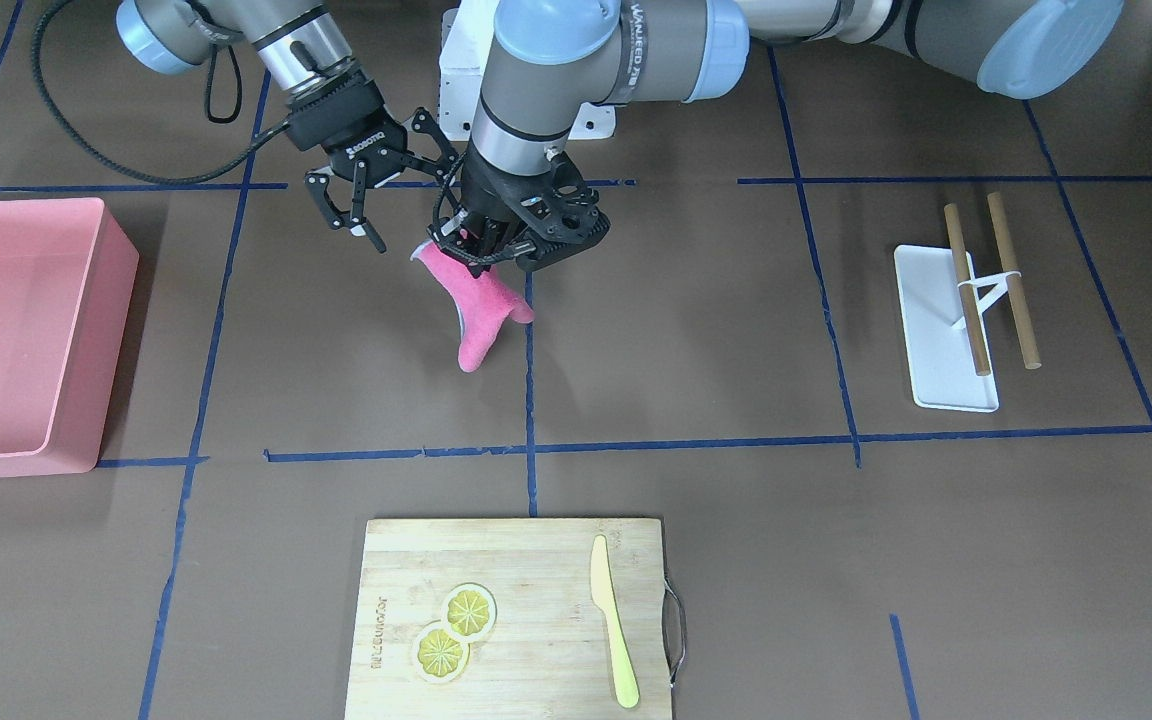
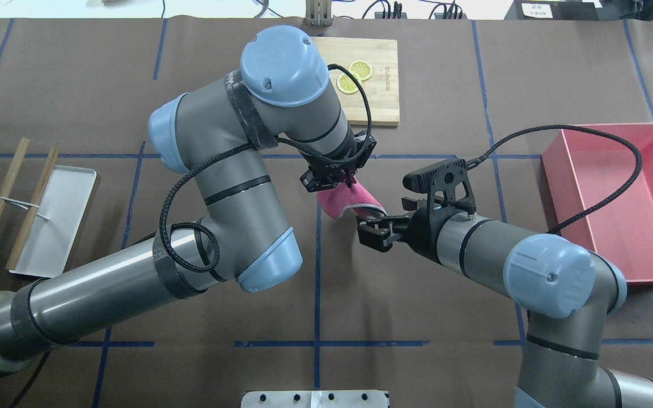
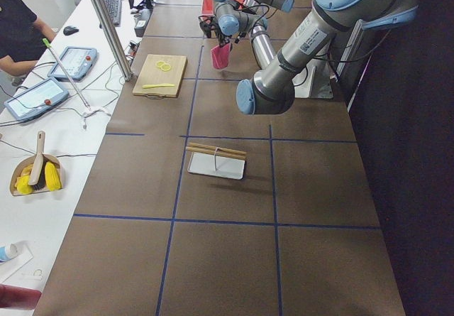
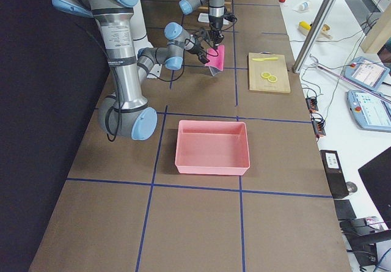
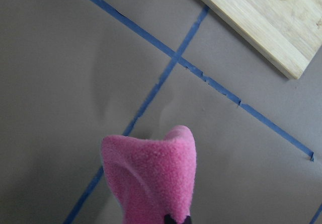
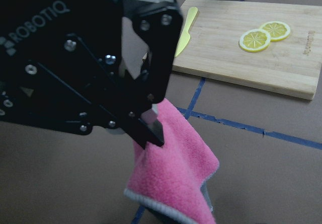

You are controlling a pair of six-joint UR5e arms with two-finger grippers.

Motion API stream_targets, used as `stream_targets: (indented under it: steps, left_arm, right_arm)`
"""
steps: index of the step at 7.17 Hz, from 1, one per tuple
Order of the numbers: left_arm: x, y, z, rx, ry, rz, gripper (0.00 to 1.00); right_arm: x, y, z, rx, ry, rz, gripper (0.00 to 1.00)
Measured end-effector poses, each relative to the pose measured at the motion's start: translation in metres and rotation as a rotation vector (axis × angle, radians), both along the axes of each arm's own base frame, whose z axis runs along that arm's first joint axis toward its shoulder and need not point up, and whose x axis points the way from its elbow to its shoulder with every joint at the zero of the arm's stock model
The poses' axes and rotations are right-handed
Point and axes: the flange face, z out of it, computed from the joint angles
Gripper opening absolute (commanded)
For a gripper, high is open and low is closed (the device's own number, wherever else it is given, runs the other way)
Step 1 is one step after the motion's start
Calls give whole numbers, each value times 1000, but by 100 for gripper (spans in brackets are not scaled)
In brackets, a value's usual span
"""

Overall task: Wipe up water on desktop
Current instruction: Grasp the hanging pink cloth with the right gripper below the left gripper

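My left gripper [image 1: 481,250] is shut on the top edge of a pink cloth [image 1: 481,310], which hangs from it above the dark-brown desktop [image 1: 686,340], its lower tip close to the surface. The overhead view shows that left gripper [image 2: 340,181] and the pink cloth [image 2: 340,201] near a blue tape crossing. My right gripper [image 1: 351,225] is open and empty right beside the cloth, its fingers close to the cloth's edge [image 2: 372,212]. The cloth fills the bottom of the left wrist view [image 5: 151,178] and shows in the right wrist view [image 6: 176,178]. I make out no water on the desktop.
A pink bin [image 1: 26,330] stands on the robot's right side. A bamboo cutting board [image 1: 536,560] with two lemon slices [image 1: 454,630] and a yellow knife [image 1: 614,620] lies at the far edge. A white tray [image 1: 931,330] with two wooden sticks lies on the robot's left.
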Motion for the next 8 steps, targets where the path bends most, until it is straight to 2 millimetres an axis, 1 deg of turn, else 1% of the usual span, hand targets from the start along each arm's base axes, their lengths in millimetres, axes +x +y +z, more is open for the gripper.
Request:
stream_targets:
  steps: [2, 4, 5, 6, 7, 8]
  left_arm:
    - [0, 4, -7, -13, 20, -11, 0]
    - [-5, 15, -17, -18, 47, -12, 0]
    - [-5, 23, -20, -17, 56, -5, 0]
    - [-4, 28, -21, -20, 61, 1, 0]
    - [-3, 32, -23, -24, 66, 3, 0]
    - [-4, 34, -24, -25, 71, 3, 4]
  right_arm:
    - [-15, 10, -8, 46, 50, 28, 94]
    - [-24, 16, -10, 62, 76, 41, 94]
    - [-26, 18, -10, 73, 86, 46, 91]
    - [-27, 19, -10, 80, 93, 51, 79]
    - [-29, 20, -9, 85, 98, 56, 57]
    - [-30, 22, -7, 88, 104, 61, 35]
